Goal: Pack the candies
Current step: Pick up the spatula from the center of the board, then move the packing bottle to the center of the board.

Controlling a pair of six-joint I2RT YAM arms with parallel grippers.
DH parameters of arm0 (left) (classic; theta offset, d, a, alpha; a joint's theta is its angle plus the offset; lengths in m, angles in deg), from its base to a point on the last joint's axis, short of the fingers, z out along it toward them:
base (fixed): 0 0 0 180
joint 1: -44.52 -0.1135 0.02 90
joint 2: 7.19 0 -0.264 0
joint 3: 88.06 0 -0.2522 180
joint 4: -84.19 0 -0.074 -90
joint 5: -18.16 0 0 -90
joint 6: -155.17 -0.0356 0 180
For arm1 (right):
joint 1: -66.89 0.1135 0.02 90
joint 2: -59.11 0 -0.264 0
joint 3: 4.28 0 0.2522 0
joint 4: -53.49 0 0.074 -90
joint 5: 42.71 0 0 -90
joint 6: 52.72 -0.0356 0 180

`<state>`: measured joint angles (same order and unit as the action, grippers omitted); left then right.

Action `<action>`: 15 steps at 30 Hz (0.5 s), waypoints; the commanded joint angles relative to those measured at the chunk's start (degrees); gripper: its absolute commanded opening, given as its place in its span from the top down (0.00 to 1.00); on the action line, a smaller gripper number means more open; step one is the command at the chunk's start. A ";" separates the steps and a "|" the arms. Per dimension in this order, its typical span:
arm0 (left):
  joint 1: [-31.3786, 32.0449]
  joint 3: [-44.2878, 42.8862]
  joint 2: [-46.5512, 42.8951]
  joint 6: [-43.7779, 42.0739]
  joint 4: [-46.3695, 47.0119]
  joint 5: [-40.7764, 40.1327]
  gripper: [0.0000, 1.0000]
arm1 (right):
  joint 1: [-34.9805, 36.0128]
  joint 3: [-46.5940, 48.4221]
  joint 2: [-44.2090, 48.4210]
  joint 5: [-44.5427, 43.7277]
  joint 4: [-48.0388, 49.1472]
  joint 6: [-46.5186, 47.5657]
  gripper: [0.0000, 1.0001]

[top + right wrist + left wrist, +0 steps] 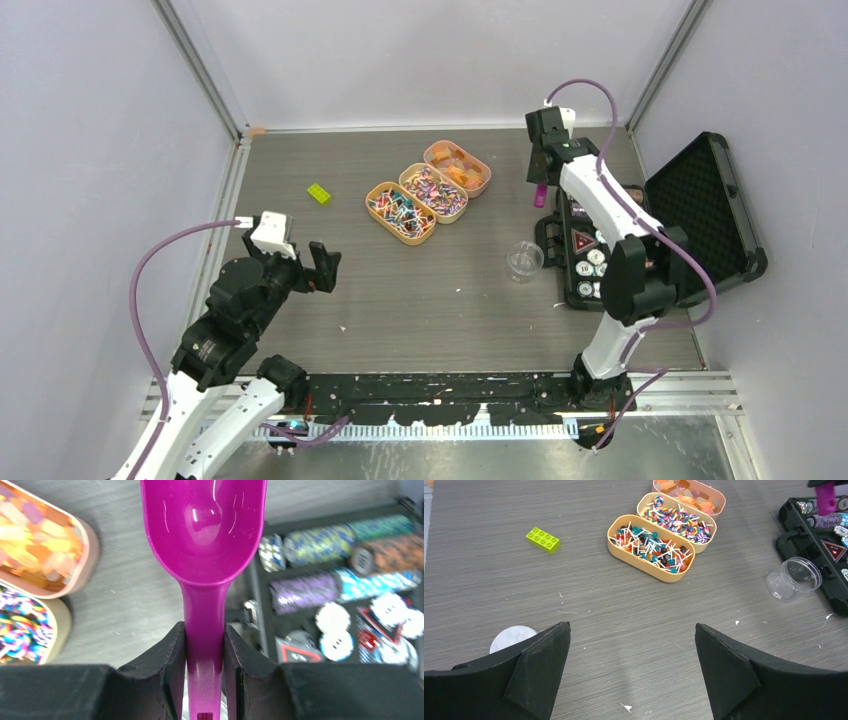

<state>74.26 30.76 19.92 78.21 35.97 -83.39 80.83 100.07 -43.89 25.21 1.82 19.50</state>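
The candies fill three tan oval trays at the table's middle back: small red and blue sweets on white sticks [400, 212] [651, 547], swirled multicoloured ones [434, 192] [679, 519], and orange ones [457, 166] [35, 545]. My right gripper [541, 178] [205, 627] is shut on the handle of the magenta scoop [541, 196] [205, 525], held right of the trays. The scoop's bowl is empty. A clear empty jar [524, 261] [794, 577] stands on the table. My left gripper [318, 266] [631, 626] is open and empty, left of the trays.
An open black case [705, 215] with poker chips [320, 587] lies at the right, close beside the scoop. A green toy brick [319, 194] [543, 540] lies left of the trays. A white round lid [513, 636] lies by my left finger.
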 commanded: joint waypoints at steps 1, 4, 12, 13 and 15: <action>0.16 0.22 -0.57 -0.49 2.02 -0.25 0.04 | 0.21 -3.83 4.51 -8.78 -12.91 -0.38 1.00; 0.15 0.31 -0.47 -0.38 2.12 0.39 0.04 | 0.52 -8.62 7.94 -9.41 -14.87 -0.35 1.00; 0.15 -1.46 3.85 1.72 -0.48 -0.16 0.06 | 2.54 -17.80 12.09 -10.60 -15.16 -0.31 1.00; 0.15 -2.06 4.94 2.64 -1.41 -0.36 0.06 | 2.85 -18.88 12.45 -10.28 -14.60 -0.32 0.99; 0.15 -3.31 7.50 6.24 -3.65 -0.44 0.06 | 3.02 -20.72 12.92 -9.52 -13.65 -0.57 0.99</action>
<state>74.26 30.47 23.57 79.61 35.17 -83.35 83.05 81.20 -35.30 17.27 -13.03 19.41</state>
